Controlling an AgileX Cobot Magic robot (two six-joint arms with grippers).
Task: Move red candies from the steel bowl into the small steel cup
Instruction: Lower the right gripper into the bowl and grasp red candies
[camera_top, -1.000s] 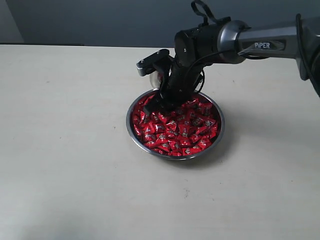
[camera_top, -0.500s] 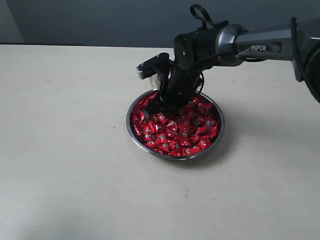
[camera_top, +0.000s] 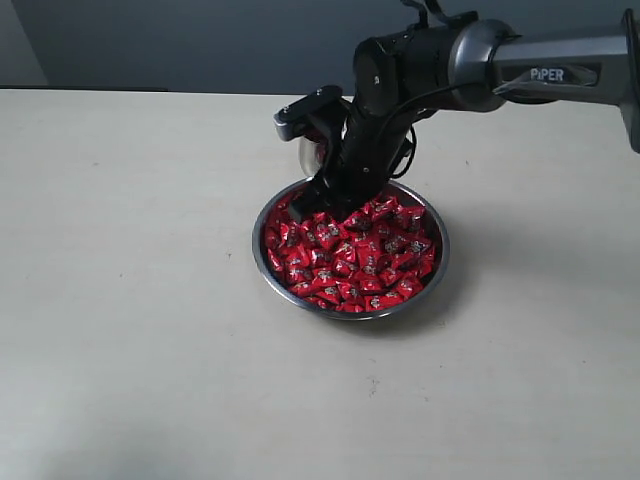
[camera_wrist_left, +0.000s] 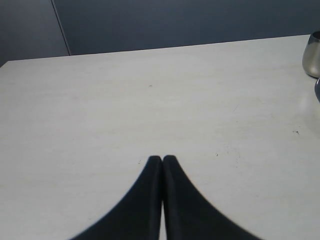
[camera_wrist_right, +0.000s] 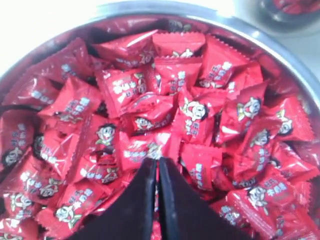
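Dark blue-grey wall (camera_top: 200, 40) runs behind the far edge of a pale cream desk (camera_top: 120, 300). A wide, shallow, shiny steel bowl (camera_top: 345, 313) sits a little right of the desk's middle, closer to the far edge than the near one. It is heaped almost to its thin rim with small glossy red-wrapped candies (camera_top: 360, 255).

A small mirror-bright steel cup (camera_wrist_left: 312, 47) stands just beyond the bowl's far-left rim, mostly hidden in the exterior view by the black right arm (camera_top: 470, 60). Whether cup and bowl touch cannot be told.

The arm comes in from the desk's right edge and angles down over that same rim. Its right fingers (camera_wrist_right: 142, 200) are drawn together with only a thin slit between them. Their tips meet the crumpled edge of one candy at the top of the heap, but a firm pinch cannot be made out.

The left fingers (camera_wrist_left: 145, 200) are pressed together above bare desk, well apart from the bowl. Broad open desk lies on the bowl's left, near and right sides.
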